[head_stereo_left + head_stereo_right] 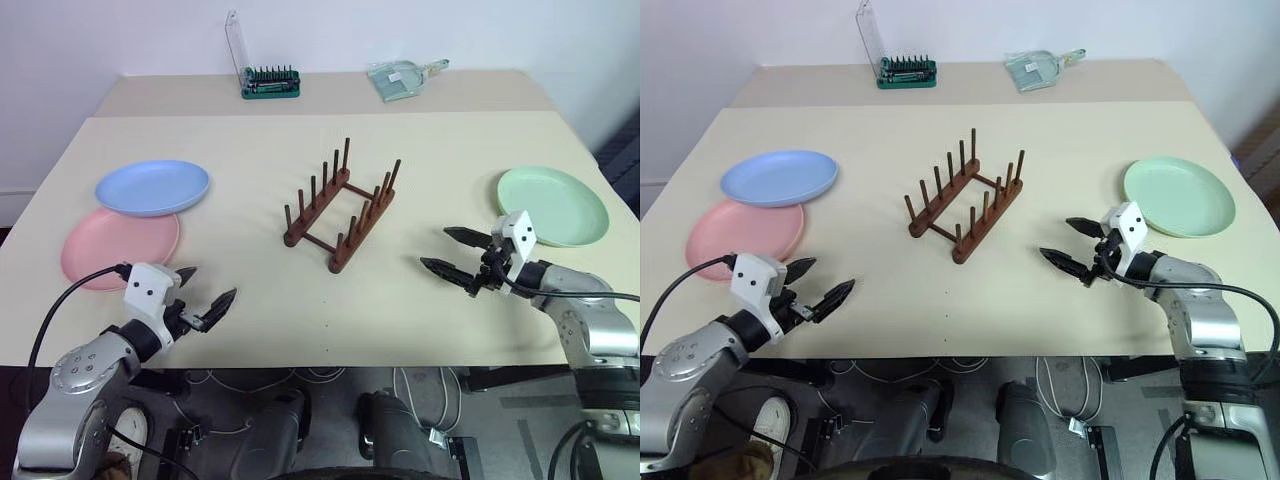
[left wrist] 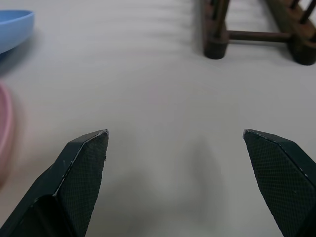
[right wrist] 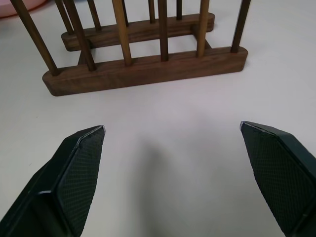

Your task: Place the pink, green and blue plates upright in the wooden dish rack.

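Wooden dish rack (image 1: 342,208) stands bare near the middle of the cream bench (image 1: 250,310), every peg free. Seen from the head, the blue plate (image 1: 153,187) lies flat at the robot's left, its near edge overlapping the pink plate (image 1: 118,246) beneath it; the green plate (image 1: 553,205) lies flat, well apart at the right. At the far edge sit a green-based tool case (image 1: 269,82) with its clear lid raised and a clear dustpan (image 1: 400,77). Left gripper (image 1: 207,290) hovers beside the pink plate, right gripper (image 1: 455,252) near the green one.

Left wrist: jaws wide apart, empty, over open bench, rack end beyond.

Right wrist: jaws spread, empty, facing the rack's side rail.
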You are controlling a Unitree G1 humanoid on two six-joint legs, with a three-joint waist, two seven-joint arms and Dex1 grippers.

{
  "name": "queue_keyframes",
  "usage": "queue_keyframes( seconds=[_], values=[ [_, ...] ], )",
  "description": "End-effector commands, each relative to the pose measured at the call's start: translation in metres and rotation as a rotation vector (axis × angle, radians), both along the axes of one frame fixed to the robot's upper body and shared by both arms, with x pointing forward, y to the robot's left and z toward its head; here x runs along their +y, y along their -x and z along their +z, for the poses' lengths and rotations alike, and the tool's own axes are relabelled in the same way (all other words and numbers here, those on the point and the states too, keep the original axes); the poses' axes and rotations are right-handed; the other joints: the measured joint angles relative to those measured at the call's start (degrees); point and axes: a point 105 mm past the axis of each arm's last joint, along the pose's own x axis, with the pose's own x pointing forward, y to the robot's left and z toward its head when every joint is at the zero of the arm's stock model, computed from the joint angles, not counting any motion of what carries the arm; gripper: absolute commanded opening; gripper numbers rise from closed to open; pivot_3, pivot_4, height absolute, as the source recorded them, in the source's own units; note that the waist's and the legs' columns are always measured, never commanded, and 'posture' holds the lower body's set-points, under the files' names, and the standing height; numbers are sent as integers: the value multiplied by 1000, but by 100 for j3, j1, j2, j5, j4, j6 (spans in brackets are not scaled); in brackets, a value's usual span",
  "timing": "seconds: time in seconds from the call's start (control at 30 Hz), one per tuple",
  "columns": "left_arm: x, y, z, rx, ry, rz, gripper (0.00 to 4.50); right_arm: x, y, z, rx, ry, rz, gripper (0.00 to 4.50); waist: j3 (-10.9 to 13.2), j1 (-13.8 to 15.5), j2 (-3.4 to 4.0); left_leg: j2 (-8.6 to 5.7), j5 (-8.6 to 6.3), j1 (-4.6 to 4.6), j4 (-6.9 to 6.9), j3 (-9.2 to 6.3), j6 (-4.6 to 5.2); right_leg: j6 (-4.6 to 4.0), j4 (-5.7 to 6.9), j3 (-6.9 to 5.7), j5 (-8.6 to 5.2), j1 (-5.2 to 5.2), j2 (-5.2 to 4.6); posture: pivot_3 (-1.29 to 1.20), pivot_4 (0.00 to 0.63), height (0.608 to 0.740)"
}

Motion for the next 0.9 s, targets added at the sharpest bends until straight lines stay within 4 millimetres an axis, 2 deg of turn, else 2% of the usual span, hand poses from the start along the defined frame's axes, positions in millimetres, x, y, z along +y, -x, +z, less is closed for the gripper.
queue_keyframes(
  seconds=[0.03,0.17,0.27,0.5,0.67,0.9],
  values=[
    [1,1,14,-46,-13,-15,4485,0,1,16,-55,-4,7,4500,0,0,0,1,0,0,0,2,0,0,0,1,0,-1,0,0,150,740],
    [0,-2,13,-46,-22,-10,4485,5,-6,13,-61,0,3,4500,0,10,0,0,0,-2,0,5,0,-1,-4,3,1,-3,-1,0,150,740],
    [-11,1,11,-33,-8,-50,4485,8,-7,15,-72,-1,10,4500,0,11,-1,0,0,-2,0,9,0,-2,-5,5,2,-3,-1,0,150,740],
    [-36,3,1,3,7,-139,4485,9,5,10,-53,14,21,4500,0,18,-1,0,0,-5,0,9,1,-2,-6,6,2,-4,-1,0,150,740],
    [-77,-5,-14,37,-11,-295,4485,11,14,14,-58,14,19,4500,0,24,0,0,0,-4,3,12,1,-3,-4,8,3,-4,-1,0,150,740],
    [-135,-38,-36,46,-32,-362,4485,17,31,14,-59,1,-13,4500,-2,28,-2,-1,1,-6,7,13,3,15,-5,7,16,-3,0,0,150,740]
  ],
)
